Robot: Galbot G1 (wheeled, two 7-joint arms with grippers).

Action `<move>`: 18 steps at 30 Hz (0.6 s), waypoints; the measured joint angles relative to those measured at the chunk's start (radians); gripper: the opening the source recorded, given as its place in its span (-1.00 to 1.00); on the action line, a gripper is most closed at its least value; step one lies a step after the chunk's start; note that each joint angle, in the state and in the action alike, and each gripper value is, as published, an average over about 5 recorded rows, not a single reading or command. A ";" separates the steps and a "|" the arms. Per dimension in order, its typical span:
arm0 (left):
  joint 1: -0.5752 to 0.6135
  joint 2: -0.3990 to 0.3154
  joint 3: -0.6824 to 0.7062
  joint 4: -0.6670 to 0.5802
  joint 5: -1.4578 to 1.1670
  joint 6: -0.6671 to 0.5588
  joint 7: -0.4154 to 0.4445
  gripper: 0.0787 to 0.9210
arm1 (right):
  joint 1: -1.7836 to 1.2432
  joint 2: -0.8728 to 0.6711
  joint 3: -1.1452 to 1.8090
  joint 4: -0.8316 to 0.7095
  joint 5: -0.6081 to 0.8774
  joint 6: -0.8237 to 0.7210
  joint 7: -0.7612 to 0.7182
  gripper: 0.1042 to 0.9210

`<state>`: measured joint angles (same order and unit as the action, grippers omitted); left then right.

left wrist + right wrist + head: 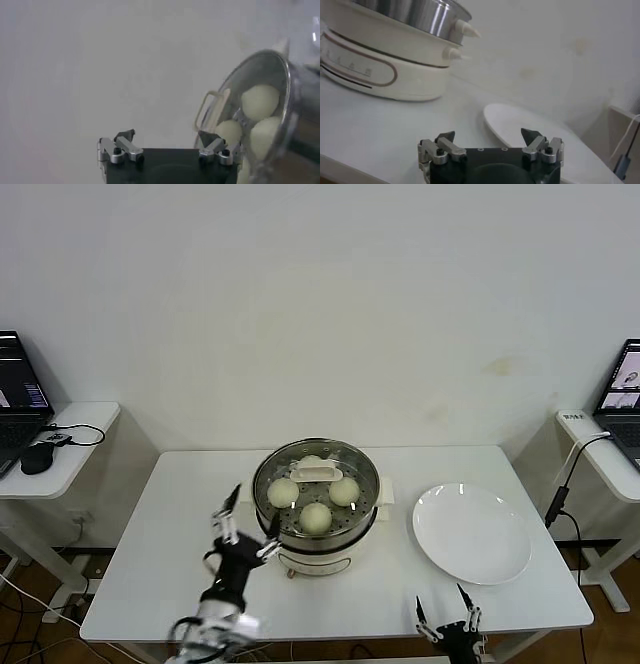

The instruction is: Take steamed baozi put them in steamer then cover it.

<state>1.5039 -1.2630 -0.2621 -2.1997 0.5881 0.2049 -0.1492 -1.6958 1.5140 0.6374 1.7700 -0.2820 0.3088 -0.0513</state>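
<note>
Clear glass lid (316, 475) already sits on the shiny steel steamer (316, 529) mid-table; left gripper (246, 520), spread wide and empty, could clip it backing off. Right gripper (447, 612) idles open at the front edge.

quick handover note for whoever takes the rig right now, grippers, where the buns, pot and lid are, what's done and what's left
Left gripper: open, empty, beside the steamer's left side.
Right gripper: open, empty, at the table's near edge, by the flat white plate.
Shiny stainless-steel steamer on its white base: mid-table.
Four pale cream-white baozi: all inside on the perforated tray; plate bare.
Clear glass cover with cream handle: appears seated on the steamer.
Done: buns loaded, cover apparently on.
Left: confirm the cover sits flush, then pull the left arm clear.
</note>
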 measured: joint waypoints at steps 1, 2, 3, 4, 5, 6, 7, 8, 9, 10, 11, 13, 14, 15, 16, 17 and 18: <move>0.026 -0.001 -0.020 -0.004 -0.066 -0.022 -0.015 0.77 | -0.003 -0.005 -0.001 0.006 0.012 -0.004 -0.004 0.76; 0.051 -0.002 -0.037 -0.009 -0.131 -0.042 -0.027 0.77 | -0.007 -0.011 -0.002 0.012 0.024 -0.007 -0.008 0.76; 0.074 -0.004 -0.052 -0.012 -0.190 -0.061 -0.038 0.77 | -0.010 -0.016 -0.003 0.017 0.037 -0.012 -0.012 0.76; 0.097 -0.007 -0.065 -0.014 -0.247 -0.078 -0.049 0.77 | -0.013 -0.022 -0.004 0.024 0.050 -0.016 -0.017 0.76; 0.119 -0.010 -0.076 -0.016 -0.300 -0.095 -0.059 0.77 | -0.016 -0.028 -0.005 0.030 0.064 -0.021 -0.021 0.76; 0.140 -0.015 -0.085 -0.016 -0.346 -0.110 -0.068 0.77 | -0.019 -0.033 -0.005 0.035 0.077 -0.026 -0.026 0.76; 0.160 -0.019 -0.093 -0.016 -0.390 -0.124 -0.077 0.77 | -0.022 -0.038 -0.006 0.041 0.090 -0.031 -0.030 0.76; 0.179 -0.024 -0.099 -0.016 -0.432 -0.138 -0.084 0.77 | -0.025 -0.042 -0.006 0.046 0.103 -0.036 -0.034 0.76; 0.195 -0.030 -0.104 -0.016 -0.469 -0.150 -0.091 0.77 | -0.028 -0.046 -0.006 0.051 0.115 -0.040 -0.038 0.76; 0.211 -0.035 -0.109 -0.015 -0.505 -0.161 -0.096 0.77 | -0.030 -0.050 -0.006 0.056 0.127 -0.045 -0.042 0.76; 0.225 -0.041 -0.113 -0.014 -0.539 -0.171 -0.101 0.77 | -0.033 -0.054 -0.007 0.062 0.138 -0.051 -0.047 0.76; 0.248 -0.053 -0.118 -0.013 -0.595 -0.190 -0.108 0.77 | -0.039 -0.061 -0.010 0.073 0.160 -0.062 -0.056 0.76; 0.258 -0.058 -0.120 -0.012 -0.620 -0.199 -0.110 0.77 | -0.042 -0.065 -0.011 0.079 0.171 -0.068 -0.060 0.76; 0.267 -0.064 -0.122 -0.012 -0.642 -0.206 -0.111 0.77 | -0.045 -0.068 -0.013 0.084 0.181 -0.073 -0.066 0.76; 0.275 -0.070 -0.123 -0.013 -0.663 -0.213 -0.112 0.77 | -0.048 -0.071 -0.015 0.090 0.191 -0.079 -0.071 0.76; 0.283 -0.075 -0.124 -0.014 -0.683 -0.219 -0.114 0.77 | -0.050 -0.073 -0.016 0.096 0.200 -0.084 -0.076 0.76; 0.288 -0.081 -0.124 -0.015 -0.702 -0.224 -0.115 0.77 | -0.053 -0.075 -0.018 0.102 0.209 -0.089 -0.081 0.76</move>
<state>1.7922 -1.3439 -0.3863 -2.2149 -0.1139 -0.0194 -0.2645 -1.7485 1.4388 0.6197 1.8718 -0.0730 0.2195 -0.1324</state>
